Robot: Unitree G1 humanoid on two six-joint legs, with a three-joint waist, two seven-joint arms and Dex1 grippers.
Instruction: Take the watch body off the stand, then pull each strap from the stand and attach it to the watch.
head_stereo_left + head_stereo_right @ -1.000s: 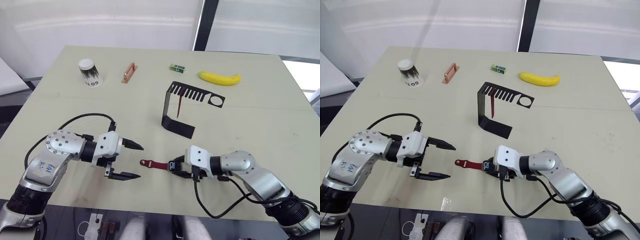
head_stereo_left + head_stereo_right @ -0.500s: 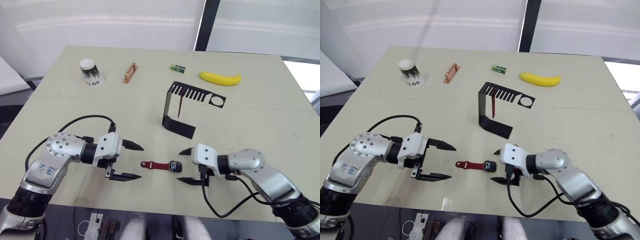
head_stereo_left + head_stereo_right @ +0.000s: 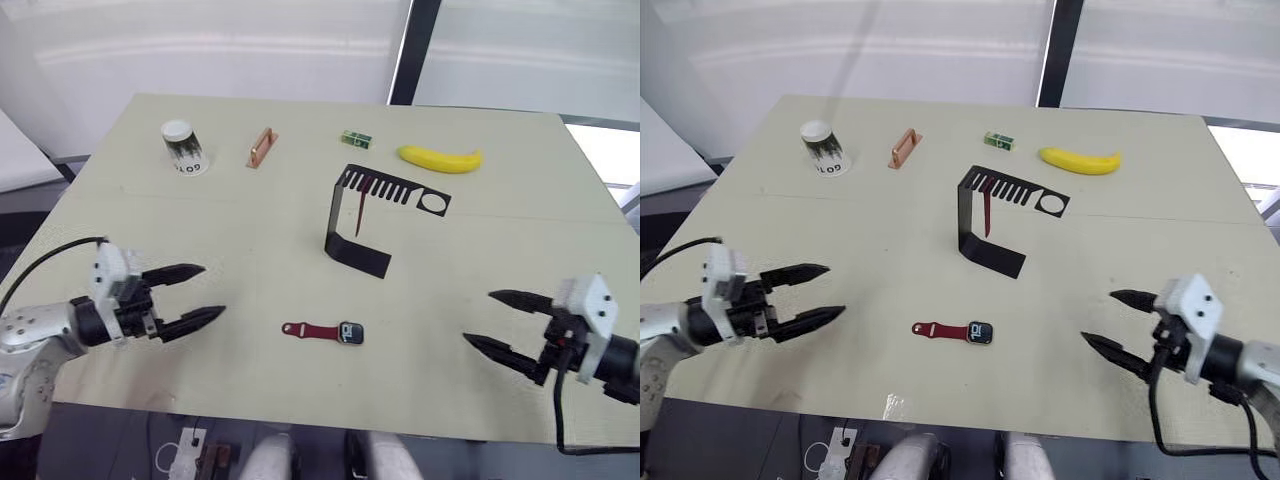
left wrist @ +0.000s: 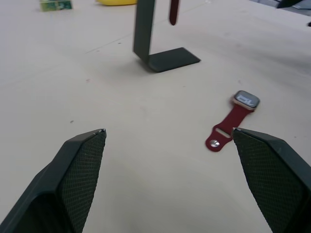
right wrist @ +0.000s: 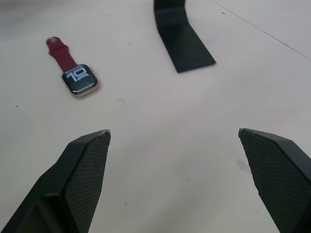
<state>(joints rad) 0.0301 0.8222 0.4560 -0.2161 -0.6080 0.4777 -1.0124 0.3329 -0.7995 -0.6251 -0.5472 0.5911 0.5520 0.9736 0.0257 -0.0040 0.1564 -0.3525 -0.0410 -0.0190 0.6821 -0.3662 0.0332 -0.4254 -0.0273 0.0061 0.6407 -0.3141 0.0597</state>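
The watch body [image 3: 351, 333] lies flat on the table near its front edge, with one dark red strap [image 3: 310, 330] joined to its left side. Behind it stands the black stand [image 3: 358, 218]; a second dark red strap [image 3: 358, 213] hangs from its slotted top arm. My left gripper [image 3: 193, 296] is open at the front left, well away from the watch. My right gripper [image 3: 495, 323] is open at the front right, also apart from it. In the wrist views the watch body [image 5: 80, 80] and its strap [image 4: 226, 128] lie beyond the open fingers.
Along the far side of the table [image 3: 200, 230] lie a paper cup [image 3: 182, 147], a copper-coloured bar [image 3: 260, 148], a small green box [image 3: 354, 138] and a banana [image 3: 440, 157].
The right gripper let go of the watch, opened and drew back to the front right. The left gripper drew back to the front left. The watch with its strap stays on the table.
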